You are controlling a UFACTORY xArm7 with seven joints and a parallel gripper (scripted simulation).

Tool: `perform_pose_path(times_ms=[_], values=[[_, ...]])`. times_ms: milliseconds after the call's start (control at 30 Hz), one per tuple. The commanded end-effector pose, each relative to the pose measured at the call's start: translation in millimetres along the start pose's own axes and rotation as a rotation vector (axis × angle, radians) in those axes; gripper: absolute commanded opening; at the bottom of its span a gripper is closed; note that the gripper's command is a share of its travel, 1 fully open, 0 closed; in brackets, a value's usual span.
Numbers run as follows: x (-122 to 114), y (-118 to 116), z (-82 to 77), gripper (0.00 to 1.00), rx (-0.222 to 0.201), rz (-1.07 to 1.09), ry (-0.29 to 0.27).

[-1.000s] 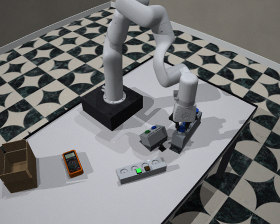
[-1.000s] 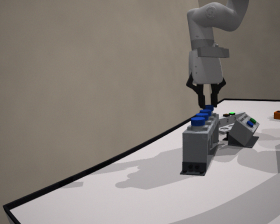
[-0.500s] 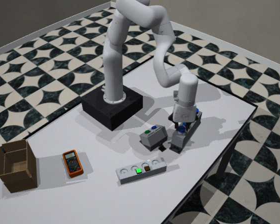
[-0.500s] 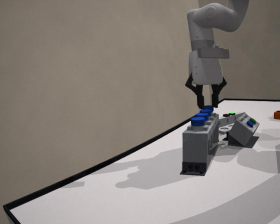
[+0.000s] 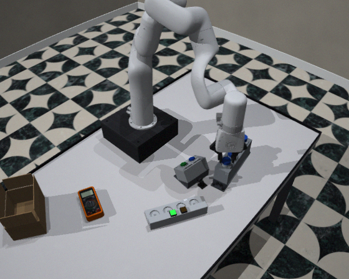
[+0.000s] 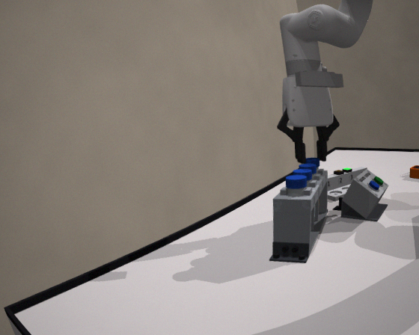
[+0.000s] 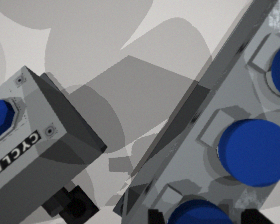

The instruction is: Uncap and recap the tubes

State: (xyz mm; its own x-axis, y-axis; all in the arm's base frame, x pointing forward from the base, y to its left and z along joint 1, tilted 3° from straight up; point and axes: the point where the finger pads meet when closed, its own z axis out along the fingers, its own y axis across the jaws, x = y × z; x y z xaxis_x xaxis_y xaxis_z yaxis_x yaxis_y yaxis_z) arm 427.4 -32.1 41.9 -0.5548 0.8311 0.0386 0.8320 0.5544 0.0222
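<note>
On the table (image 5: 82, 249), in the top view, the arm's base block (image 5: 163, 137) stands far and central. Right of it stands the decapping station (image 5: 229, 174), with the gripper (image 5: 227, 156) directly above one end of its tube row. The key housing (image 5: 191, 171) sits just left of the station. The cap tray (image 5: 176, 213) lies nearer, in front of both. A multimeter (image 5: 90, 203) lies further left, and a cardboard box (image 5: 21, 207) stands at the far-left edge.

A lab bench: capped tube station (image 6: 297, 213), multimeter (image 5: 90, 203), white table (image 5: 82, 249).
</note>
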Motion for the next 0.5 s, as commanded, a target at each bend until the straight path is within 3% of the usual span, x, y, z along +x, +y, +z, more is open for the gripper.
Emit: perform_pose_path(times_ms=[0, 200, 467], values=[[-1.1, 1.3, -1.5, 0.46, -0.004, 0.000, -0.002], [-1.1, 1.3, 1.2, 0.46, -0.004, 0.197, -0.002], [-1.1, 1.3, 5.1, 0.46, -0.004, 0.197, -0.002]])
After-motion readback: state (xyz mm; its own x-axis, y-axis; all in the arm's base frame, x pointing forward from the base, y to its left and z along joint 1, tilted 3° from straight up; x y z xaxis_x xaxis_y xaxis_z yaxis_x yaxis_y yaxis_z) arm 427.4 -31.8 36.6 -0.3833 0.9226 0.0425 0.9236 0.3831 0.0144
